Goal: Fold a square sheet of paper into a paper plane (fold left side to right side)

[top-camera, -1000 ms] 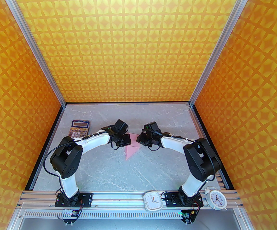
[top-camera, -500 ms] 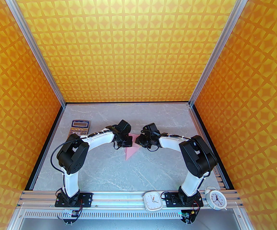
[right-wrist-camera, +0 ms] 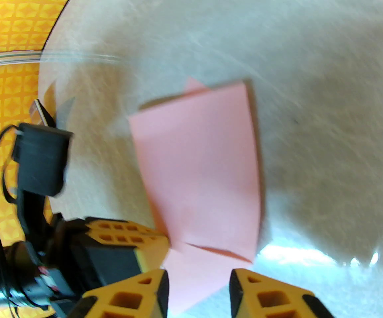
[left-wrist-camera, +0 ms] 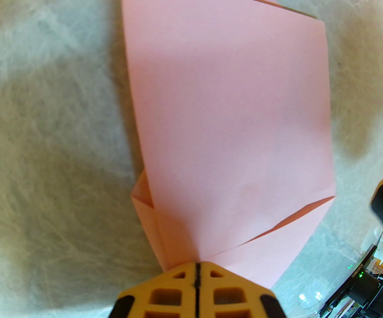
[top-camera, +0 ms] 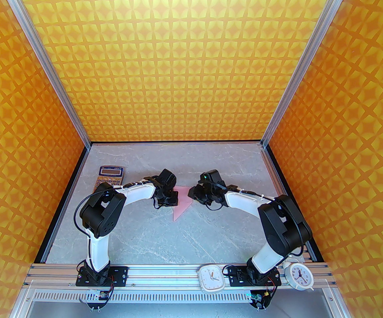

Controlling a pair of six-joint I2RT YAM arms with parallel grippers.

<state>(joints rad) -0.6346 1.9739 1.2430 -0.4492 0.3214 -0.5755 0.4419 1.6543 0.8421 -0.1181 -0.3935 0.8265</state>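
Left hand (left-wrist-camera: 197, 270) is clenched, its fingertips pressed together at the near corner of the folded square sheet of paper (left-wrist-camera: 231, 111). We cannot tell whether the paper is caught between them. Right hand (right-wrist-camera: 198, 287) is released, its fingers standing apart, and another corner of the sheet lies in the gap beneath them. From above, we find the pink sheet lying flat on the table (top-camera: 178, 240), between the two hands.

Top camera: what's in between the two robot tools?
The folded pink paper lies between the left tool and the right tool; the top view shows it.
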